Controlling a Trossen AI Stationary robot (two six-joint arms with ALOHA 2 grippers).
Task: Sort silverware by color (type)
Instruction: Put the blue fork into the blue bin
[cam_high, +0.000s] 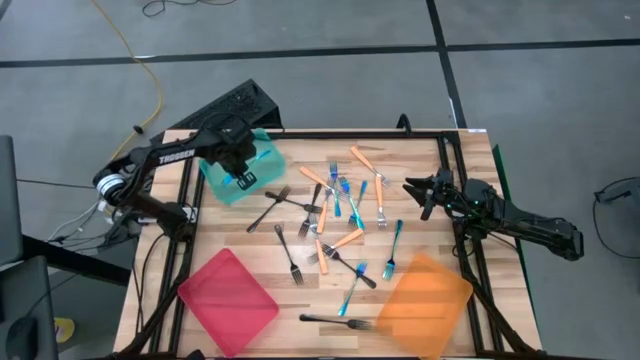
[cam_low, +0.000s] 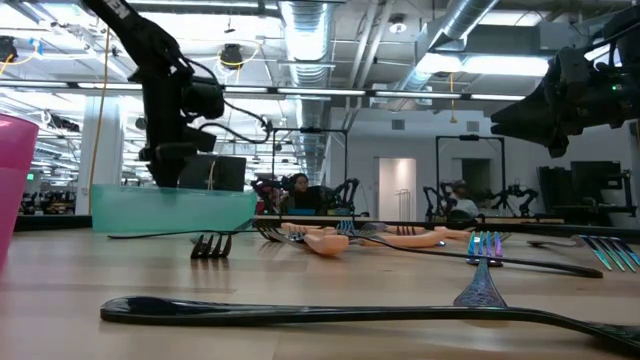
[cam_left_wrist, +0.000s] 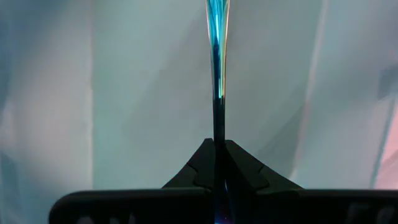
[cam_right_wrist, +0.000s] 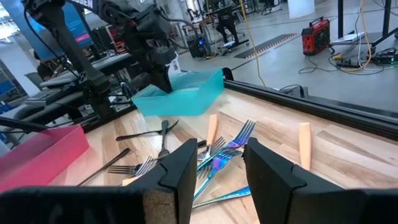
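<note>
**Dropping a blue fork into the teal tray**

Holding a blue-handled fork (cam_left_wrist: 217, 56) clamped between its closed fingers, the left gripper (cam_high: 240, 168) hangs over the teal tray (cam_high: 268, 158) at the back left of the table (cam_high: 420, 150). I judge this as the placing step: the next move asks only to open the fingers low inside the tray, so the fork does not bounce over the wall.

The right gripper (cam_right_wrist: 214, 163) waits above the right side with its fingers apart and nothing between them. The other forks (cam_high: 335, 215) lie mixed in the middle, some crossing each other. One black fork (cam_high: 325, 320) lies near the front edge, between the red tray (cam_high: 228, 300) and the orange tray (cam_high: 425, 300). The pile is crowded; around the teal tray the room is open, but the table frame is just beside it.
</note>
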